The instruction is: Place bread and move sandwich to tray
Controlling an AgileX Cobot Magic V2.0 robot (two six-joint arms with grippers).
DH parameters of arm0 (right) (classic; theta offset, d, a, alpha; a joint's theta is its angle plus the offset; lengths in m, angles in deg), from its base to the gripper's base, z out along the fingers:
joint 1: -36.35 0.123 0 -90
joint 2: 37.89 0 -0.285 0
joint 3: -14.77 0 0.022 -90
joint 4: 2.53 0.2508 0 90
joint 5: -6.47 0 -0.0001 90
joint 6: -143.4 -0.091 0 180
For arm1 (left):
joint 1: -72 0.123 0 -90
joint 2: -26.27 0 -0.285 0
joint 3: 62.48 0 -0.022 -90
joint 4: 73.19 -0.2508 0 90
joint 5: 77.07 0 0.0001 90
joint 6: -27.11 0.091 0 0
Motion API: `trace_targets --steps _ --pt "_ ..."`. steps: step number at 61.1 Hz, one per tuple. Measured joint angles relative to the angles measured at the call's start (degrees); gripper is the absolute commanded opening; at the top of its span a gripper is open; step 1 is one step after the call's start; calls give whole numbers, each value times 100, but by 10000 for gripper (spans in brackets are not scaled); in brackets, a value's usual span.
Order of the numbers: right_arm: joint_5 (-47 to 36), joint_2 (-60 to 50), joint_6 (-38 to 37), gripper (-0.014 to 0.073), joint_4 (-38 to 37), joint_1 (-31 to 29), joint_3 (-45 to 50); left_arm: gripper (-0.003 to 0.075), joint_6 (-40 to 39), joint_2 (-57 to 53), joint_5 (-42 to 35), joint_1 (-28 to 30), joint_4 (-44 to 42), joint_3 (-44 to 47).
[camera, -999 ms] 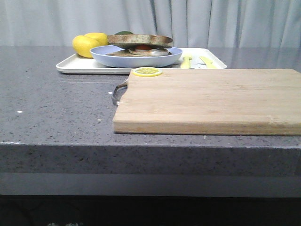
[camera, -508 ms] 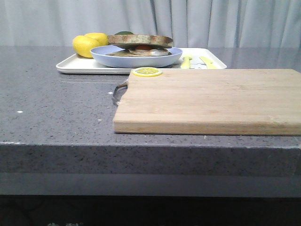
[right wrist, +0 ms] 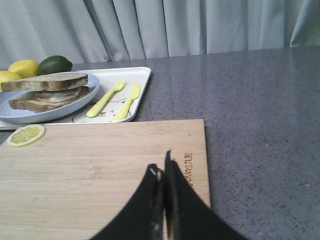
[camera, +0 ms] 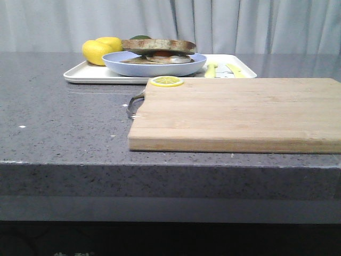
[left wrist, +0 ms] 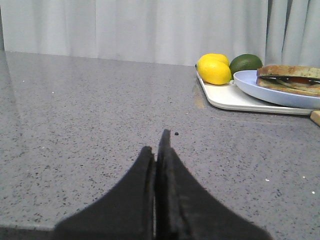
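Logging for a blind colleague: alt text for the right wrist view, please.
The sandwich sits on a blue plate on the white tray, beside a yellow fork and knife. Nearer, the shut right gripper hovers over a wooden cutting board bearing a lemon slice.

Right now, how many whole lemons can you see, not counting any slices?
2. Both sit side by side on the far left end of the tray, one lemon nearer the camera, the other lemon just behind it, beside the avocado. More could be hidden behind the plate.
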Motion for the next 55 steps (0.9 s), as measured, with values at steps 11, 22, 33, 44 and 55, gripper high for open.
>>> trace_targets --steps 11,22,33,44,55 --pt "0 0 0 -60 0 0 0 -20 0 0 0 0 10 0" --pt "0 0 0 -60 0 0 0 -20 -10 0 0 0 10 0" --pt "-143 0 0 -60 0 0 159 -20 -10 0 0 0 10 0" --pt "-583 -256 215 -60 9 -95 850 -20 -10 0 0 0 10 0" --pt "-623 -1235 406 -60 191 -359 1618 -20 -10 0 0 0 10 0"
